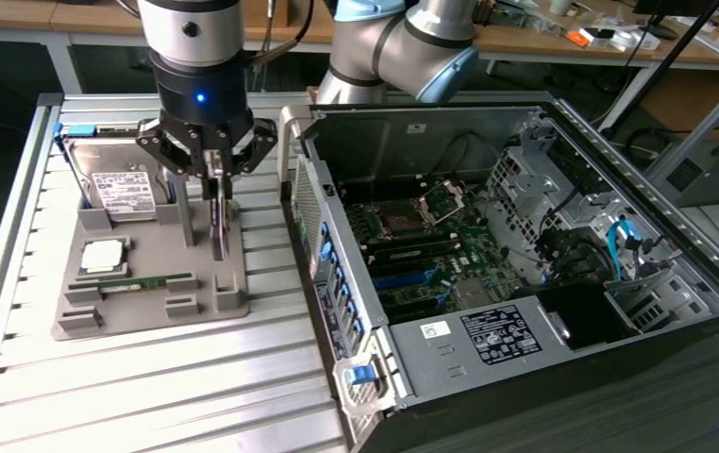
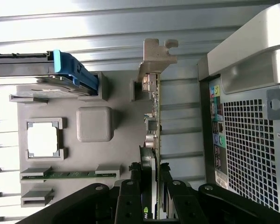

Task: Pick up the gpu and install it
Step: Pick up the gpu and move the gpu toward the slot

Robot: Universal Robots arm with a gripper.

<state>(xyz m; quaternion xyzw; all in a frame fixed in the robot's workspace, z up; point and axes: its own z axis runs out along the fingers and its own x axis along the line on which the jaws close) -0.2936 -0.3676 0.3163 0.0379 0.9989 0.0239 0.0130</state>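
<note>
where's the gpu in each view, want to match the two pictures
Exterior view: the gpu hangs edge-on above the gray holder, between the pincer's fingers, on the exterior view's left of the open computer case.
Wrist view: the gpu shows edge-on, running out from the pincer along the holder's side that faces the case.
Shared landmark: the green memory stick in the holder.

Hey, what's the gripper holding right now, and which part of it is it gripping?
The gripper pinches the gpu by its upper long edge, the card hanging edge-on above the gray tray.
</note>
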